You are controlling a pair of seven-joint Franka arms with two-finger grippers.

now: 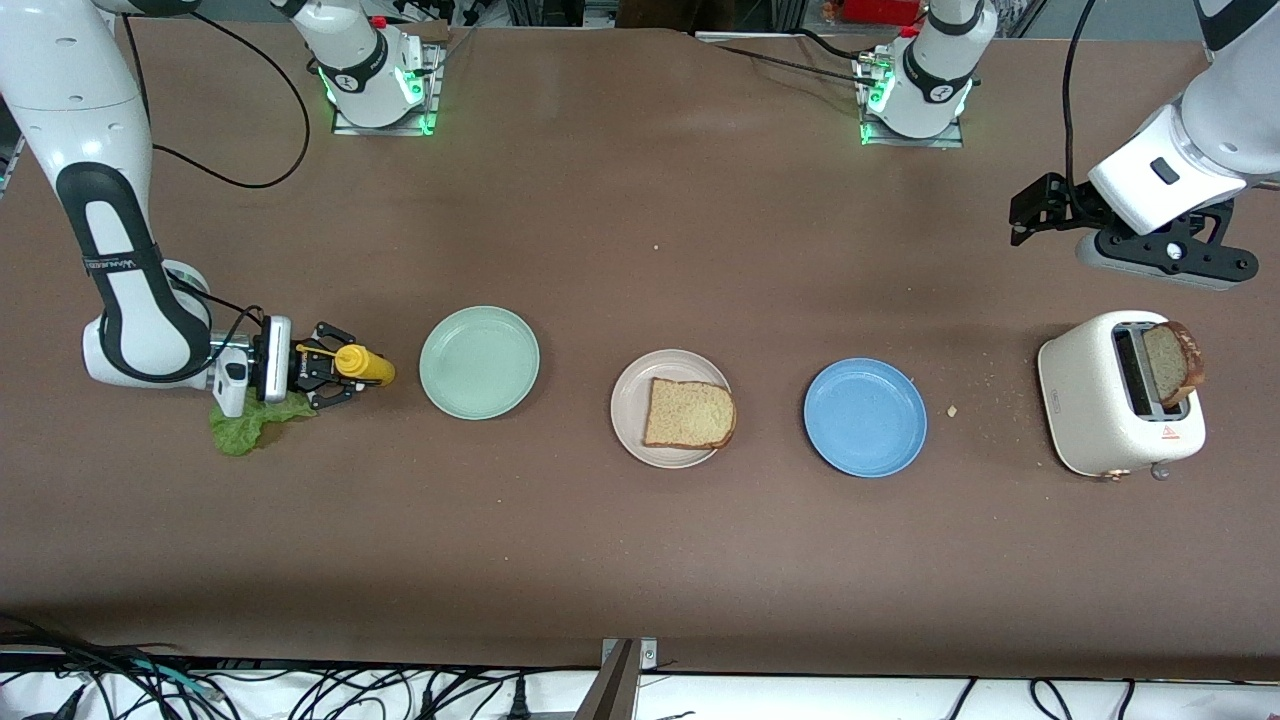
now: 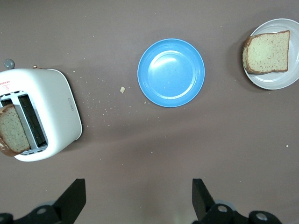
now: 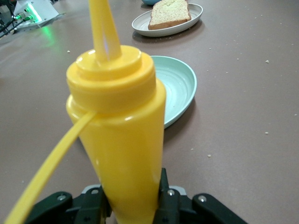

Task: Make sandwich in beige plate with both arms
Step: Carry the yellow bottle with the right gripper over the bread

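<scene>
Front view: took the step in hand for sauce-fetching, with the sandwich only begun. Found one bread slice (image 1: 689, 413) lying flat on the beige plate (image 1: 630, 400), pale crumb, brown crust, nothing on top yet. Saw the mint-green plate (image 1: 479, 362) toward the right arm's end from the beige plate, the blue plate (image 1: 865, 417) toward the left arm's end, then the toaster (image 1: 1118, 393) with a second slice (image 1: 1172, 362) standing in its slot. Spotted the right end effector (image 1: 330, 372) down by the yellow sauce bottle (image 1: 363, 364), lettuce leaf (image 1: 245, 423) beside it. Left end effector (image 1: 1040, 205) waited over bare worktop (image 1: 640, 560) near the toaster.

Left wrist view: showed the left end effector's (image 2: 138, 198) fingers spread wide, holding nothing.

Right wrist view: showed the right end effector (image 3: 133, 198) closed around the bottle's base, fingers pressed on both sides. Judged the next move to need a steady upright lift toward the beige plate, over the mint-green plate
</scene>
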